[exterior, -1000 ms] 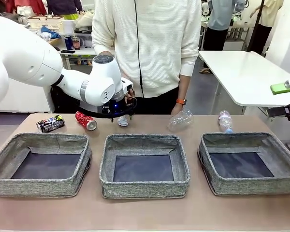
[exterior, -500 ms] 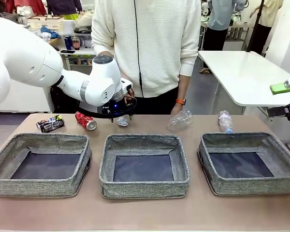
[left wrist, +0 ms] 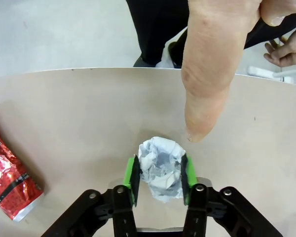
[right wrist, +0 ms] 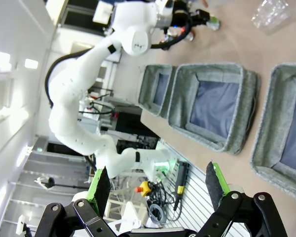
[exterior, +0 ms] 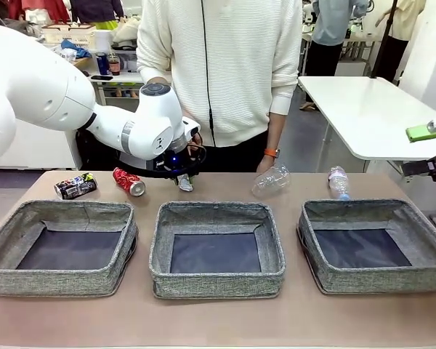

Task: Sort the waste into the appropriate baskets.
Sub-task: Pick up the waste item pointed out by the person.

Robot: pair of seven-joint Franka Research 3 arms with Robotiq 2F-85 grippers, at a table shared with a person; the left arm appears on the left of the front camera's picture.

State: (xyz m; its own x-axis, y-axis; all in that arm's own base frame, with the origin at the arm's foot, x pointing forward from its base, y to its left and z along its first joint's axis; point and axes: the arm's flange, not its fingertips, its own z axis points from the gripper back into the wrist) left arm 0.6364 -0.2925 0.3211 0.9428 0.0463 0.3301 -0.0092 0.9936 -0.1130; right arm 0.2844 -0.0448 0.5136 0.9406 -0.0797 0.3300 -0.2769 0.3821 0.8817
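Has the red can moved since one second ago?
No. The red can still lies just right of the dark can, behind the left basket's far wall.

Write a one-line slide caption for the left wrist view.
Left gripper fingers clamp the crumpled paper ball while a person's finger points beside it; red can lies nearby.

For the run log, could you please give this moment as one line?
left tool: shut on paper ball | right tool: open | person's finger: beside ball

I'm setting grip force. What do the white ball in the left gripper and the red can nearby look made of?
White ball: probably paper, matte, crumpled into sharp creases. Red can: likely thin metal, glossy, dented, with a silvery end.
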